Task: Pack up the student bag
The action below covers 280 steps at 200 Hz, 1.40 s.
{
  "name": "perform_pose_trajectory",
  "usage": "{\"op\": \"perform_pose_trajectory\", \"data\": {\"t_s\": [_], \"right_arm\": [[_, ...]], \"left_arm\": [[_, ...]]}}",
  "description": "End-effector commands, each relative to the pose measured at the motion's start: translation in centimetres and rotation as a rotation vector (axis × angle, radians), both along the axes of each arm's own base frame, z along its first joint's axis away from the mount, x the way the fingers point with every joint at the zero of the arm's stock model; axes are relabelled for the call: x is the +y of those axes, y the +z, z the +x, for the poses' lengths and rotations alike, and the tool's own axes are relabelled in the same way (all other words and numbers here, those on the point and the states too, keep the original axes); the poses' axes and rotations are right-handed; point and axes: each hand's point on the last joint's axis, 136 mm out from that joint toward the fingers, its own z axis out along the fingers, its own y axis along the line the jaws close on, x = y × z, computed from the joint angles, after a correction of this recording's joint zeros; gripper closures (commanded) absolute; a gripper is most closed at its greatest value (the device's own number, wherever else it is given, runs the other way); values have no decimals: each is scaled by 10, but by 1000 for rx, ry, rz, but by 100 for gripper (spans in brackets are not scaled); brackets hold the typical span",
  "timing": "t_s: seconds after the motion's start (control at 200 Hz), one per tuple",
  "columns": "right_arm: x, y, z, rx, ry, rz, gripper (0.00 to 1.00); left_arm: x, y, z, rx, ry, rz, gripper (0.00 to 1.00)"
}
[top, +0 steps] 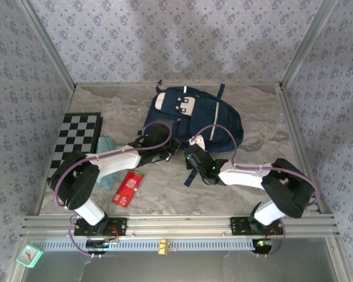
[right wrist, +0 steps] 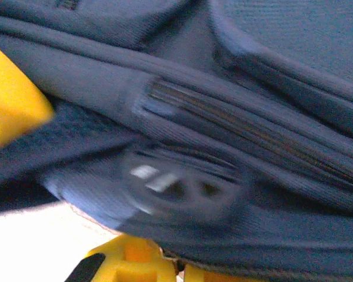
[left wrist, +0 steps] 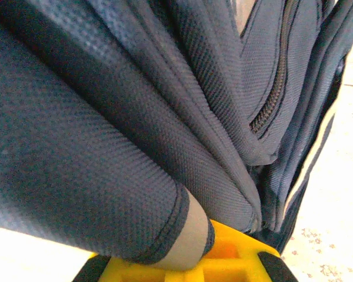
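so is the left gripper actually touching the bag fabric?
Touching. In the left wrist view, a hemmed fold of the student bag runs down into the left gripper and lies against its yellow fingers with no gap.

1. Marbled grey-brown table (top: 259, 188), patterned walls on three sides, metal rail along the near edge.
2. Back centre, lying flat on it: navy bag (top: 194, 117), white trim and white patch facing up, biggest thing out there.
3. Over at the left edge: black-and-white checkerboard (top: 76, 138), flat, well apart from the bag.
4. Just beside the board's right side: teal cloth (top: 106, 145), crumpled, partly covered from above.
5. Nearer the front, left of centre: red packet (top: 127, 188), lying tilted, near the cloth, apart from the bag.
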Motion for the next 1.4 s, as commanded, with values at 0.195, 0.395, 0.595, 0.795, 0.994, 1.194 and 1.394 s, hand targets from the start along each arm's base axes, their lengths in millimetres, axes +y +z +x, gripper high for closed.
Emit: {"op": "perform_pose_trajectory", "data": {"t_s": [0.195, 0.395, 0.595, 0.795, 0.994, 1.194, 1.394], "right_arm": [[-94, -28, -38, 167, -203, -155, 100], [-95, -8, -40, 145, -176, -104, 100], [-7, 21, -60, 103, 212, 26, 100], [30, 20, -54, 150, 235, 140, 100], [21, -4, -53, 214, 156, 100, 100], [24, -8, -52, 242, 131, 113, 100], [26, -6, -47, 259, 110, 84, 100]], "left_arm": [[60, 14, 43, -77, 26, 78, 100], [80, 9, 67, -84, 29, 105, 100], [80, 10, 113, -118, -65, 158, 100], [59, 16, 145, -193, -158, 61, 96], [62, 12, 105, -172, -215, 99, 66], [53, -4, 41, -84, -161, 70, 50], [24, -21, -2, 12, -102, 7, 47]]}}
